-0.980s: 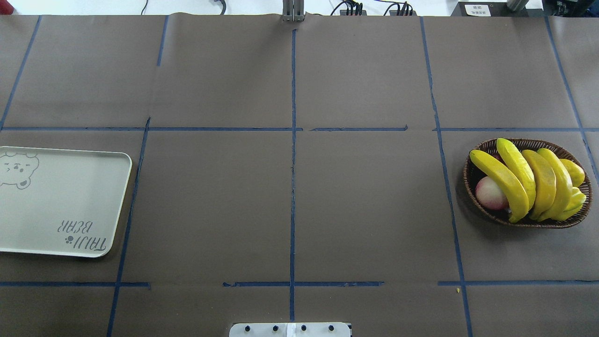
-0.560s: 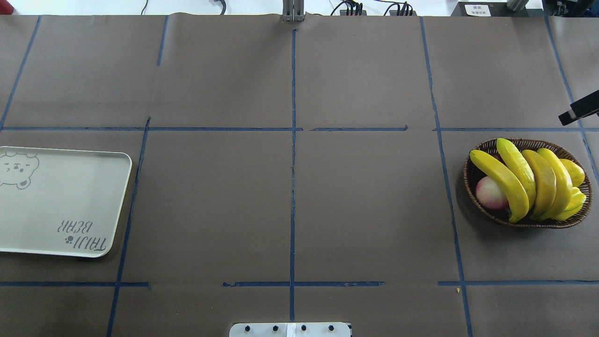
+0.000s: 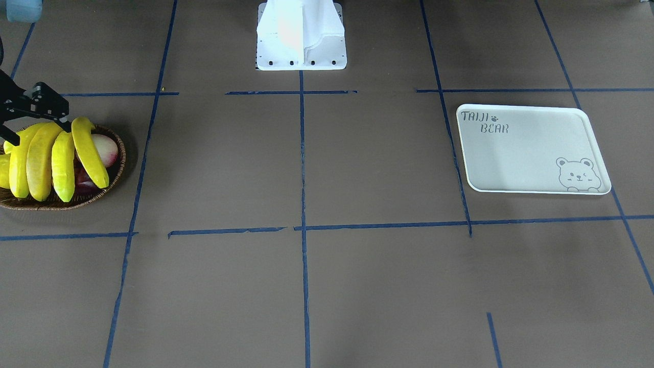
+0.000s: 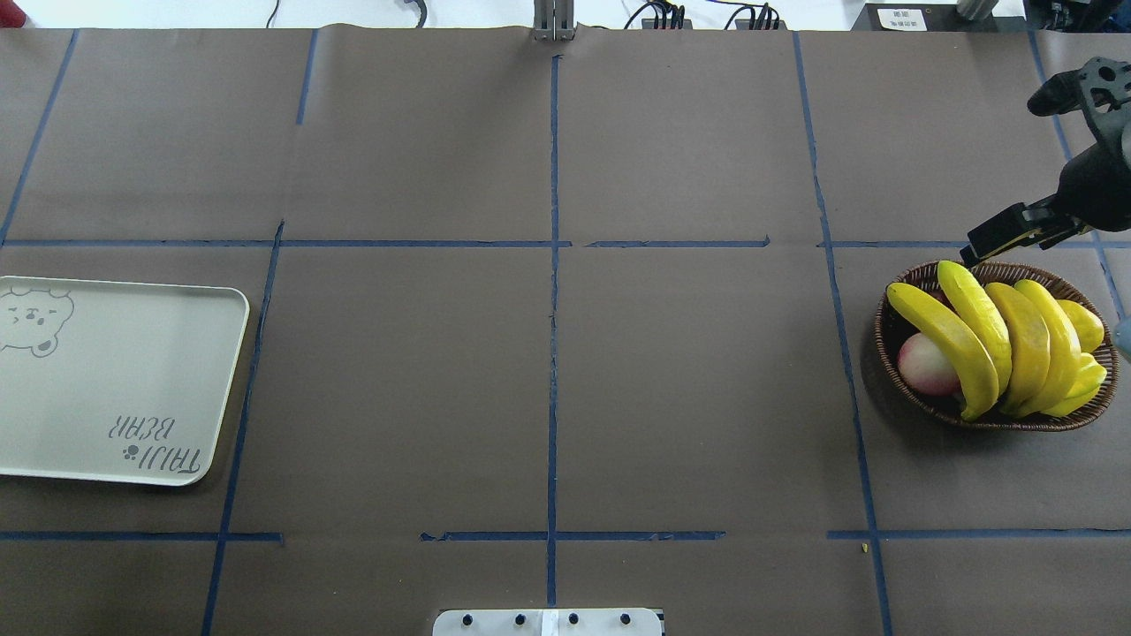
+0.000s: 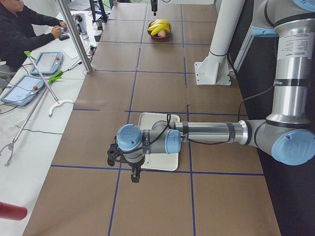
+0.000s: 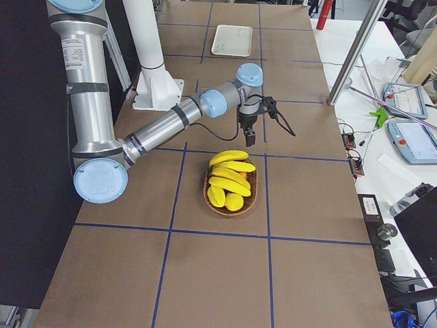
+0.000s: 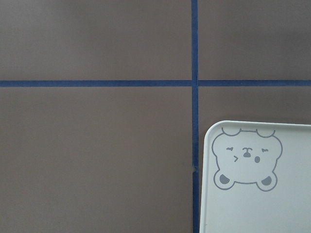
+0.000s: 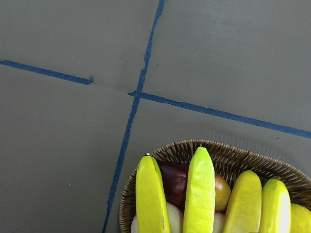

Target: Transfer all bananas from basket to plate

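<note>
Four bananas [image 4: 981,340] lie packed side by side in the basket [image 4: 998,422], just beneath the right end effector [image 6: 250,139] and toward the robot from it. Its jaws look apart in the front view.

Risk: you close on touching, glossy curves, so a jaw may land on a neighbour, pinch two, or let one slip. A low descent could snag the rim and drag the basket across the surface.

The plate [image 4: 115,380] sits well away, under the left end effector [image 5: 134,176]; its jaw state I cannot tell.
</note>
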Controlling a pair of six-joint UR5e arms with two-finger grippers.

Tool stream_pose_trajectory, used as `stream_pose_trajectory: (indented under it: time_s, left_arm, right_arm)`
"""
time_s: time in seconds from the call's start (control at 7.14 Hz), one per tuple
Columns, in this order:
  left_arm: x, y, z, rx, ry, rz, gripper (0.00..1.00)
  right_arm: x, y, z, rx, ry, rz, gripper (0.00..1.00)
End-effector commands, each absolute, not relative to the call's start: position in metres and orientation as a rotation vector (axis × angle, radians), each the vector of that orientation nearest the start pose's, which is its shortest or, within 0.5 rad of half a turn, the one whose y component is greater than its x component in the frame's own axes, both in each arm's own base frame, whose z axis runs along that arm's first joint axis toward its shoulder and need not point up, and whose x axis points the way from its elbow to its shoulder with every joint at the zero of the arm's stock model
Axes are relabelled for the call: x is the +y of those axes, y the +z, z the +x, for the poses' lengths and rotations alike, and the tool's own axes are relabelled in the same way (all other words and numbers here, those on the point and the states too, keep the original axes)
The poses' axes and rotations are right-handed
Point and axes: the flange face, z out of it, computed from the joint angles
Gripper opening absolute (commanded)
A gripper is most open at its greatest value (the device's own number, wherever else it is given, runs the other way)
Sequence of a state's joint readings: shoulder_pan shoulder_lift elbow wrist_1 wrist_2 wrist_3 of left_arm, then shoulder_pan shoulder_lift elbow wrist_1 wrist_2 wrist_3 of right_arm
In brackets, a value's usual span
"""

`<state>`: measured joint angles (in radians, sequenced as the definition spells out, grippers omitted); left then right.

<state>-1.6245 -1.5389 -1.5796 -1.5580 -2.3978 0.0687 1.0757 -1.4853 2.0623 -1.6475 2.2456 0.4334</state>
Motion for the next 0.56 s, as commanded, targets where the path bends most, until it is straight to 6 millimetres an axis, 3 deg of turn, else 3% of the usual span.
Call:
stream_pose_trajectory:
  time_s: [0.0,0.28,0.42]
  left_arm:
    - [-0.471,0.668,-0.085,0.829,0.0,0.019,1.0]
    - [-0.469,0.666,-0.086,0.828,0.004,0.025,1.0]
    - [-0.47,0.667,-0.085,0.828,0.008,0.033,1.0]
  right_arm:
    - [-0.444,0.409,-0.198,-0.767,-0.267,0.103,1.0]
    - [-0.416,0.439,-0.217,-0.747,-0.313,0.148,0.99]
    - [-0.409,0.438,-0.229,-0.756,-0.317,0.146,0.98]
